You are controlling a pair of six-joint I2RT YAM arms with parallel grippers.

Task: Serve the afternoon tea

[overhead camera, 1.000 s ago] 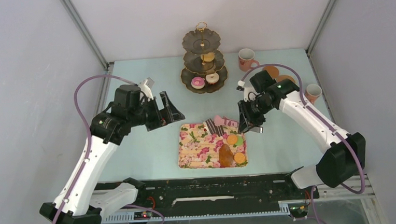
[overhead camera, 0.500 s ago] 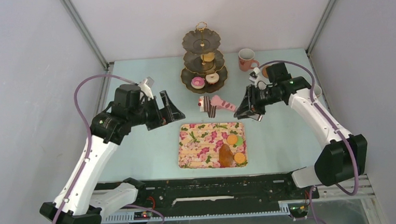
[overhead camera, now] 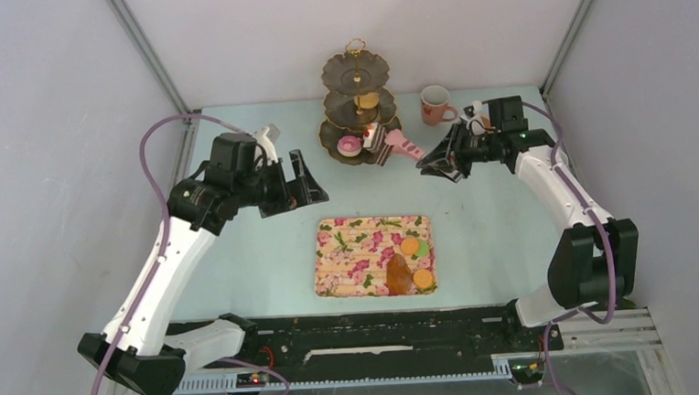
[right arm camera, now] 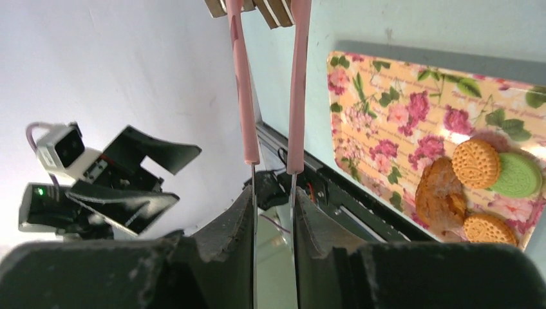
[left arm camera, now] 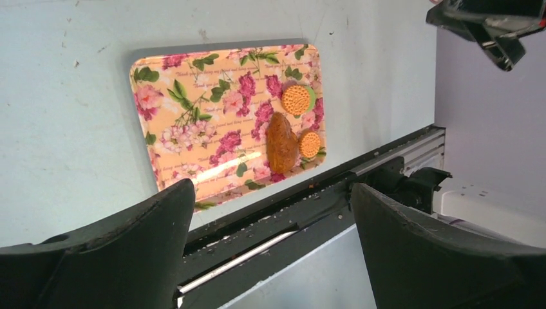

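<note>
- Right fingers [right arm camera: 225, 238] pinch pink tongs [overhead camera: 404, 145]. The tong tips hold one striped slice [overhead camera: 377, 142], left of the fingers, at the far stand's [overhead camera: 336, 149] bottom plate.
- Left fingers [left arm camera: 129, 251] are spread wide.
- Tray [overhead camera: 354, 252] holds two orange macarons [overhead camera: 409, 246], one green macaron [overhead camera: 423, 248] and one croissant [overhead camera: 397, 273].

A rectangular floral-print tray [left arm camera: 193, 109] lies on a pale blue-green worktop [left arm camera: 64, 77]. At the tray end near a black metal rail [left arm camera: 309, 199], a round orange macaron [left arm camera: 295, 99] overlaps a green macaron [left arm camera: 311, 96]. A brown croissant [left arm camera: 281, 141] lies just below them, with a second orange macaron [left arm camera: 310, 144] just beside it. The left end effector [left arm camera: 272, 193] fills the foreground, its two black fingers spread wide.
</note>
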